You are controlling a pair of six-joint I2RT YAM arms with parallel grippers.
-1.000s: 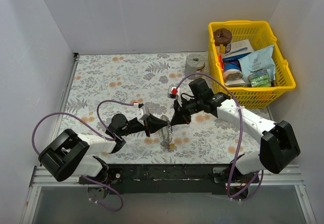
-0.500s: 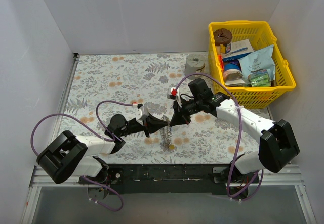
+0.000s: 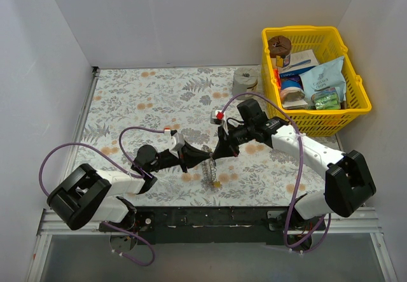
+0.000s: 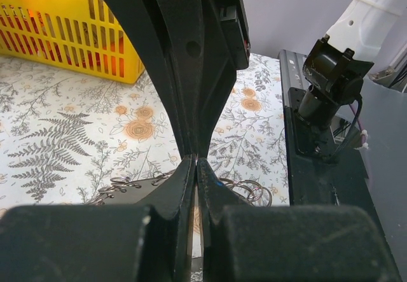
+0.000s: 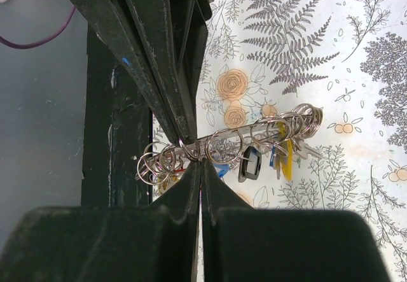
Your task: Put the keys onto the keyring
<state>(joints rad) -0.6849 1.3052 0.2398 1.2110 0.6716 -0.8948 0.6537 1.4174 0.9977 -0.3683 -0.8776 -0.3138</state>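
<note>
**A:** What's the room like?
**B:** Plain white walls (image 3: 191, 14) on three sides. A cloth (image 3: 152, 97) printed with grey ferns and orange flowers covers the whole surface. A full yellow basket (image 3: 357, 112) sits at the far right corner, with a grey roll (image 3: 245, 78) just beside it.
**A:** And the keyring?
**B:** The keyring (image 5: 254, 134) is held over the cloth near the front edge, seen edge-on and strung with small wire loops (image 5: 152, 164). The keys (image 5: 286, 160), yellow and blue among them, dangle below it. The left gripper (image 3: 207, 158) and right gripper (image 3: 216, 155) meet tip to tip, both sets of jaws pinched tight on the ring
</note>
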